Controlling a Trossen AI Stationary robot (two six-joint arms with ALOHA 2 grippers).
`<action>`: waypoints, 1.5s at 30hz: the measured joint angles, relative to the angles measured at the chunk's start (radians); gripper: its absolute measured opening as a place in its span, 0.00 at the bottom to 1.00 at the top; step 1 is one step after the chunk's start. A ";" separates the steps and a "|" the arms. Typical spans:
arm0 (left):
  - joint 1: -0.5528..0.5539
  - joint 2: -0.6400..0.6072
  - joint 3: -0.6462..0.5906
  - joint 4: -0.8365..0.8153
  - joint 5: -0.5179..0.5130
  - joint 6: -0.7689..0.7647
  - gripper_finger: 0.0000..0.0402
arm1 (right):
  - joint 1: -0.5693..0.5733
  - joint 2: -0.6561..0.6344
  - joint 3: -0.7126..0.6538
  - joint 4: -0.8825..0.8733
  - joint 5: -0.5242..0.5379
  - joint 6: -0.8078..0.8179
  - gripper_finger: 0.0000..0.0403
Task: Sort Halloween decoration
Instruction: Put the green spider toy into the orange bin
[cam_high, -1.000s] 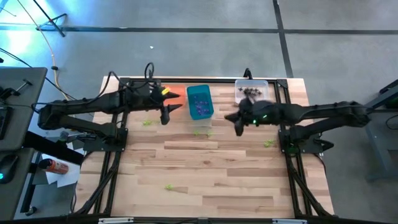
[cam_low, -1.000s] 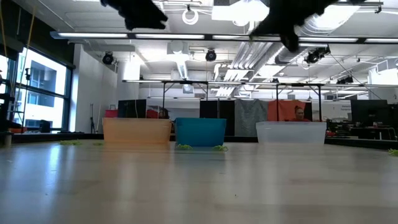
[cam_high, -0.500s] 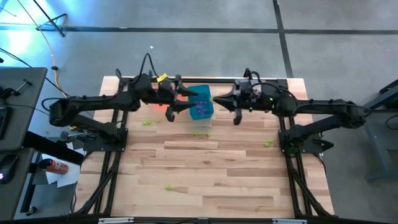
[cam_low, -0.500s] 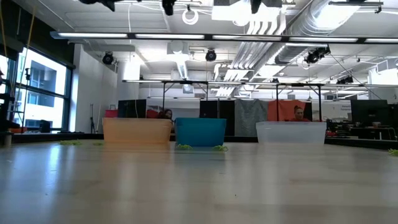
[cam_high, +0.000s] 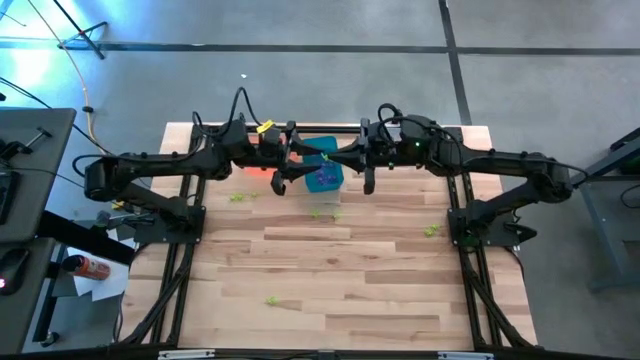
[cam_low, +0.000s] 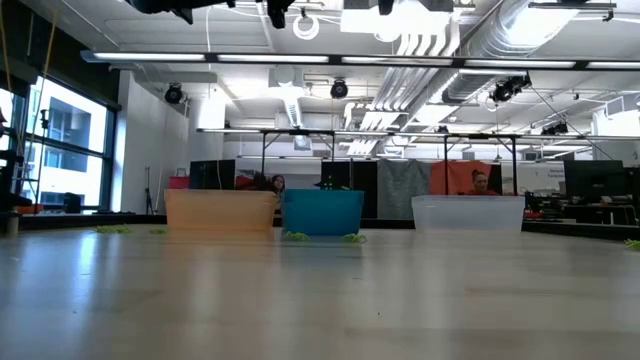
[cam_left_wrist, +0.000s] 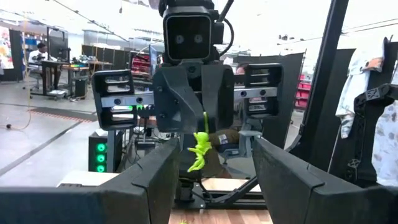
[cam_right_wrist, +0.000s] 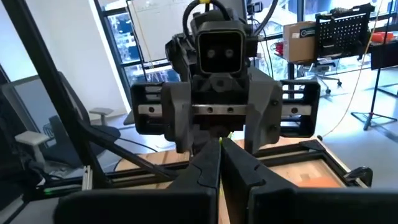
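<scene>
High view, arms: both arms reach in over the teal bin (cam_high: 322, 165) at the tabletop's (cam_high: 330, 270) far edge, the left gripper (cam_high: 300, 165) and right gripper (cam_high: 350, 165) facing each other, tips near.
High view, bins: an orange bin (cam_high: 258, 160) mostly under the left arm; a clear bin is largely hidden by the right arm.
High view, decorations: purple trinkets (cam_high: 322, 178) lie in the teal bin; yellow-green trinkets lie loose on the wood beside the orange bin (cam_high: 238, 197), in front of the teal bin (cam_high: 322, 212), near the right arm's base (cam_high: 431, 230) and alone toward the near edge (cam_high: 271, 299).
Low view, bins: orange bin (cam_low: 220, 211), teal bin (cam_low: 322, 211) and clear bin (cam_low: 468, 212) stand in a row; small yellow-green bits lie at the teal bin's foot (cam_low: 297, 236).
Low view, room: a person (cam_low: 482, 183) sits far behind the clear bin.
Left wrist view, trinket: a yellow-green skeleton-like figure (cam_left_wrist: 199, 149), limbed and dangling, hangs pinched at the closed tips of the right gripper (cam_left_wrist: 203, 118) opposite.
Left wrist view, own fingers: the left gripper's fingers (cam_left_wrist: 149, 177) stand wide apart, nothing between them.
Right wrist view, own fingers: the right gripper's fingers (cam_right_wrist: 208, 168) are pressed together, a sliver of yellow-green at their tips (cam_right_wrist: 219, 140).
Right wrist view, opposite: the left gripper (cam_right_wrist: 217, 134) faces it head-on.
Writing: none readable in any view.
</scene>
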 joint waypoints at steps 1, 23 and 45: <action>0.000 0.000 0.000 0.002 -0.001 0.000 0.47 | 0.000 0.000 0.000 0.002 0.000 0.001 0.00; 0.001 0.001 0.000 -0.032 -0.005 0.020 0.28 | 0.000 0.076 0.001 0.110 -0.015 0.020 0.00; 0.052 -0.003 -0.001 -0.069 -0.001 0.045 0.00 | -0.026 0.057 0.000 0.099 0.035 0.166 0.10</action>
